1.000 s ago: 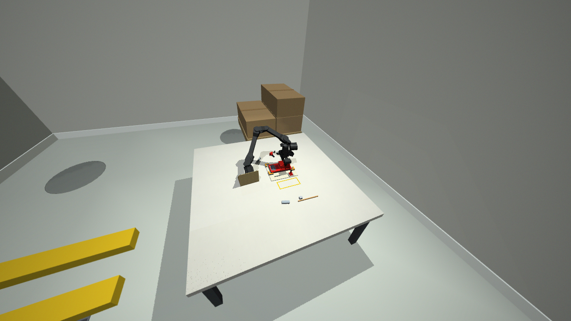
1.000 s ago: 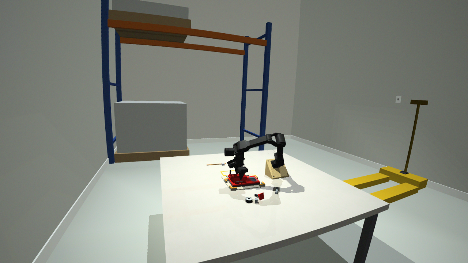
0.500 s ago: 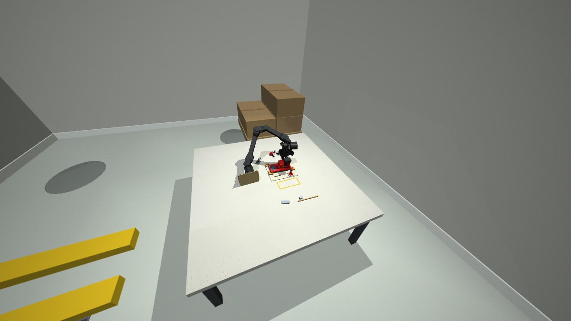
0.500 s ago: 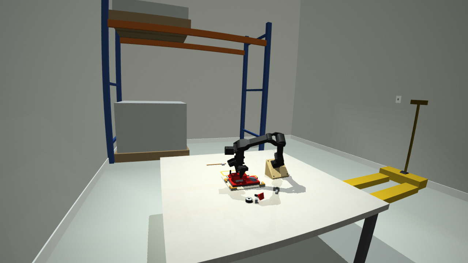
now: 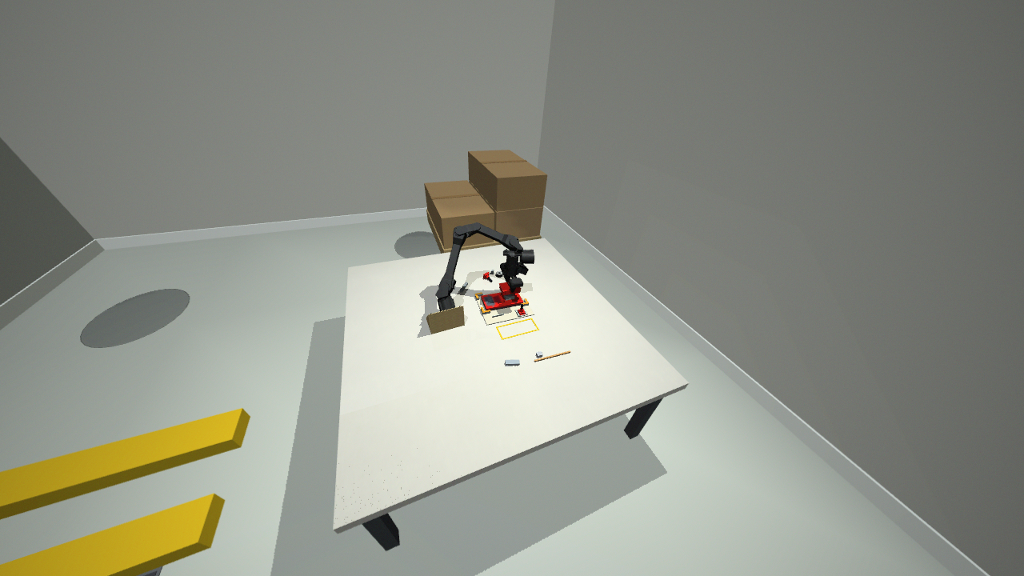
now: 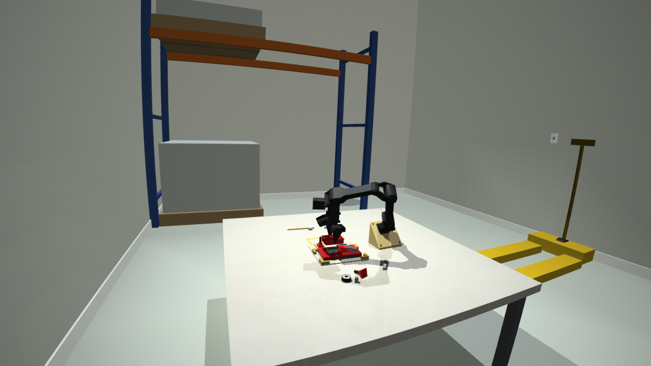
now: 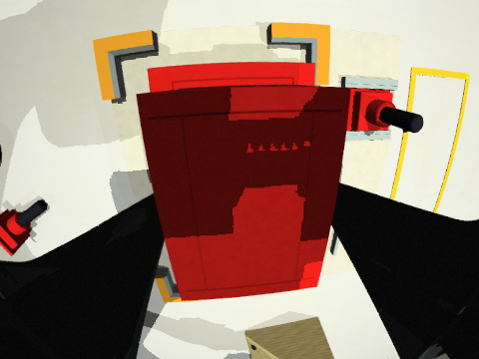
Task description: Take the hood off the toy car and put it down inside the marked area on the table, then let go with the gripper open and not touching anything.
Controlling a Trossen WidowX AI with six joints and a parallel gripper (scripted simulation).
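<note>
My gripper (image 5: 512, 286) (image 6: 335, 238) (image 7: 245, 195) is shut on the red hood (image 5: 505, 288) (image 6: 325, 238) (image 7: 254, 214), with one finger at each long side. The hood is held above the red toy car (image 5: 494, 303) (image 6: 353, 250) (image 7: 230, 74), and a gap shows between them in the exterior view. In the wrist view the hood hides most of the car. The marked area, a yellow outline (image 5: 521, 334) (image 6: 312, 239) (image 7: 439, 73), lies on the table beside the car's board, to the right in the wrist view.
Orange corner brackets (image 7: 102, 65) surround the car. A red part with a black peg (image 7: 371, 110) stands between car and outline. Another red pegged part (image 6: 362, 273) and a black wheel (image 6: 346, 278) lie on the other side. An orange stick (image 5: 554, 356) and grey block (image 5: 512, 362) lie beyond the outline.
</note>
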